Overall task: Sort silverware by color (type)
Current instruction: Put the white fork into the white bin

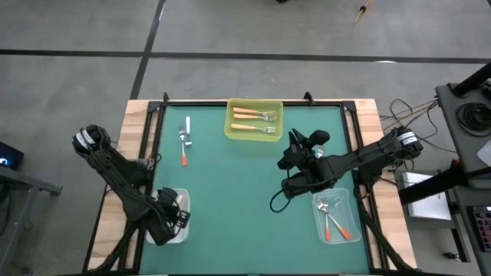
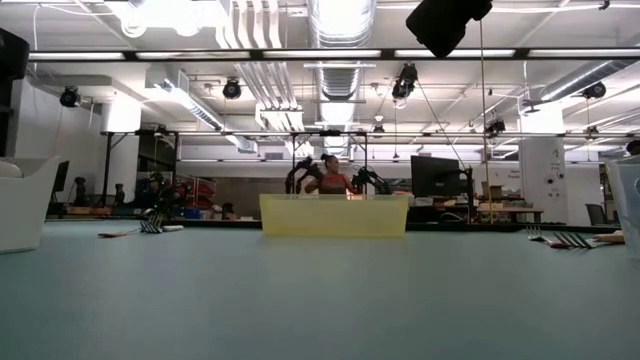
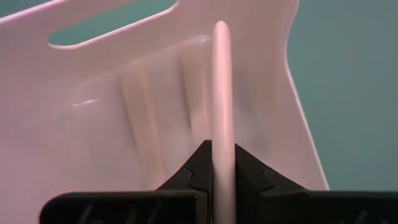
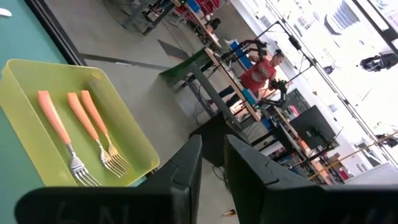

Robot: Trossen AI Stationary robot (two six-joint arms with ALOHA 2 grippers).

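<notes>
White fork (image 3: 222, 93) over white tray (image 3: 124, 124), yellow bin (image 1: 254, 120) holding orange forks (image 1: 254, 122)

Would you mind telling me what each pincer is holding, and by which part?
The left pincer grips a white fork by its handle, over the white tray. The right pincer holds nothing.

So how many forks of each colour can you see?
White forks: 4, one in the left pincer
Light orange forks: 3
Red-orange forks: 3
Total: 10
</notes>
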